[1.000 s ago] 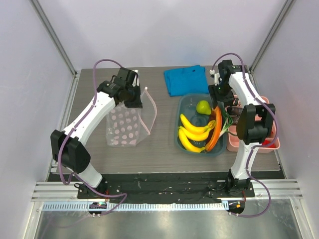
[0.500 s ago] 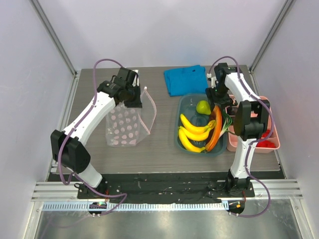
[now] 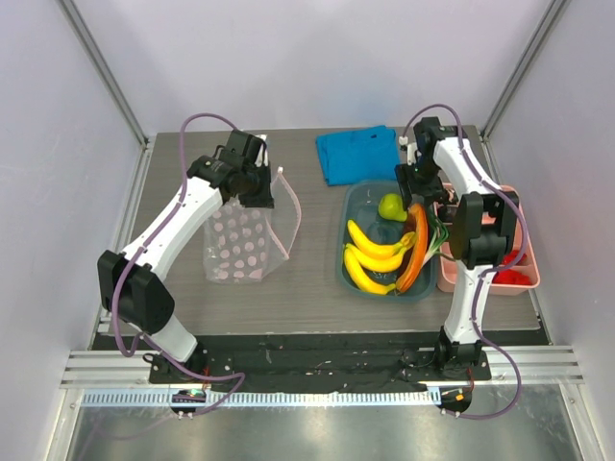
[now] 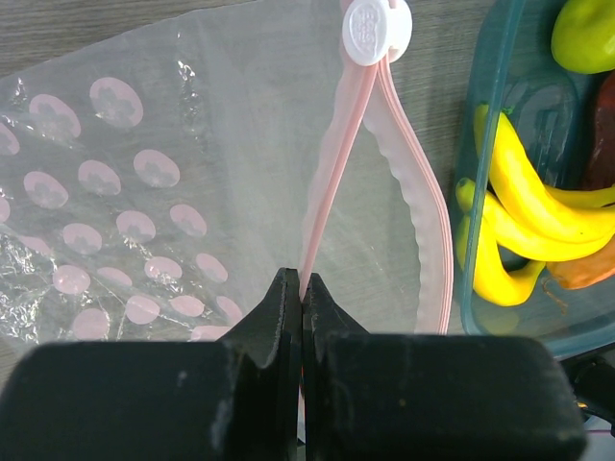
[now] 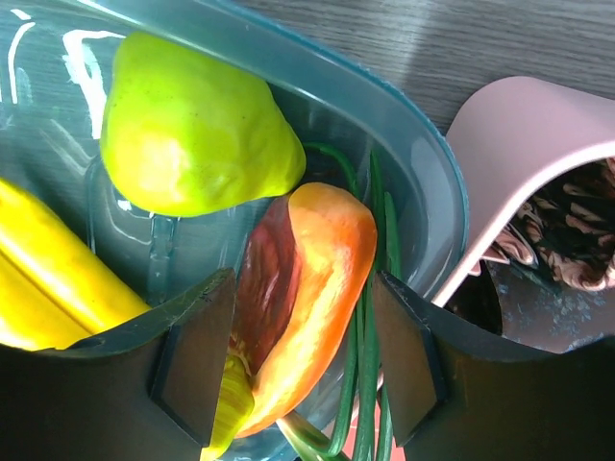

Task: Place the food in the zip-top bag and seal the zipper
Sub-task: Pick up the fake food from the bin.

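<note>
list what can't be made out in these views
- Onion, right wrist view: only thin stalks show. The pepper and the right gripper hide its ends.
- Pink tub contents, top view: the right arm covers most.
- Bag near edge, left wrist view: the left gripper, shut on the zipper, hides it.

Zip-top bag (image 4: 144, 192): thin clear film, glossy, crinkled, with pale pink printed dots. Zipper (image 4: 332, 182): ribbed pink plastic; slider tab (image 4: 377, 29) is matt white plastic. Banana bunch (image 4: 538, 202), pear-like fruit (image 5: 192, 125) and pepper (image 5: 307, 288): smooth, glossy plastic look. Tub (image 5: 423, 163): shiny translucent teal plastic. Counter (image 3: 307, 279): matt grey wood grain. Cloth (image 3: 357, 154): soft, matt blue. Left gripper (image 4: 302, 288) jaws: matt black.
</note>
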